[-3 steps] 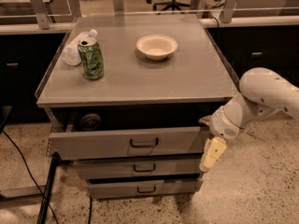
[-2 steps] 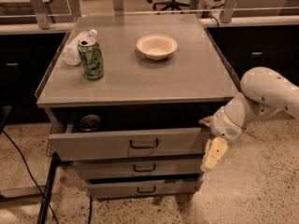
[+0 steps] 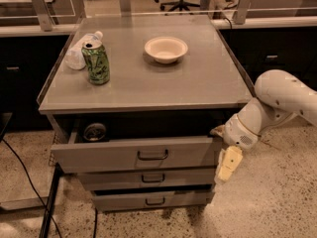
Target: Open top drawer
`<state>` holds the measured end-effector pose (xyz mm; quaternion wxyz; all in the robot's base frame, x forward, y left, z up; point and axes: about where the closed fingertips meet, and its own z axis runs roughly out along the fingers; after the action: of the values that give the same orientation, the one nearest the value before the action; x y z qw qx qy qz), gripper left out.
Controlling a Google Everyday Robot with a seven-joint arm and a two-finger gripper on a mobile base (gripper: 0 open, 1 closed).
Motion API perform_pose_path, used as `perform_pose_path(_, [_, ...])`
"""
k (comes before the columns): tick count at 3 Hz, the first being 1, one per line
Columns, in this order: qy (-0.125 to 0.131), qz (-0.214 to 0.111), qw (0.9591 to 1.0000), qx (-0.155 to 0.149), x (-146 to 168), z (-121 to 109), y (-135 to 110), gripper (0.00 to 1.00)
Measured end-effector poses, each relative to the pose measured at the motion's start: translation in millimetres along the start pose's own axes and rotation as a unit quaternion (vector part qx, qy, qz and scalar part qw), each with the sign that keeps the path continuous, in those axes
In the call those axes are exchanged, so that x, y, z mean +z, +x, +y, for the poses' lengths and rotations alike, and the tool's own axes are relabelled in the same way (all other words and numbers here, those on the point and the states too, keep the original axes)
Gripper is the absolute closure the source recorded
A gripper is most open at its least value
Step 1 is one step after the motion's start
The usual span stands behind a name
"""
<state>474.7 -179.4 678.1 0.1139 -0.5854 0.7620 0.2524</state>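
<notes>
So basically little has moved in the last second: the top drawer (image 3: 109, 155) is pulled out slightly further than before, and the end effector (image 3: 228, 165) is moving slowly, hanging just beside the right end of the drawer front. To me that reads as the job being still under way, though the drawer sticks out well past the middle drawer (image 3: 109, 178) and bottom drawer (image 3: 114, 200), and you can look down into it and see some round dark thing (image 3: 94, 131) at the left. Honestly can't tell whether the end effector is open or closed from here; it's just a cream plastic-looking block below the smooth white rounded arm (image 3: 282, 93). Materials: the drawer fronts are flat matte grey metal, each with a small dark loop handle (image 3: 152, 155) in the centre. The tabletop (image 3: 198, 83) is the same dull grey with a slightly raised rim. On it sit a shiny green drink can (image 3: 96, 63), a crumpled clear plastic bottle (image 3: 79, 51) lying right behind it, and a shallow cream bowl (image 3: 166, 48) well apart from both. The floor (image 3: 267, 202) is speckled stone.
</notes>
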Motion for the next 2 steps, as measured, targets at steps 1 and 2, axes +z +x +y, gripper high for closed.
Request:
perform_pose_path(1, [-0.059,0.009,0.9982,-0.010,-1,24,-6,0.00])
perform_pose_path(2, [-0.106,0.020,0.9940,-0.021,-4,43,-15,0.00])
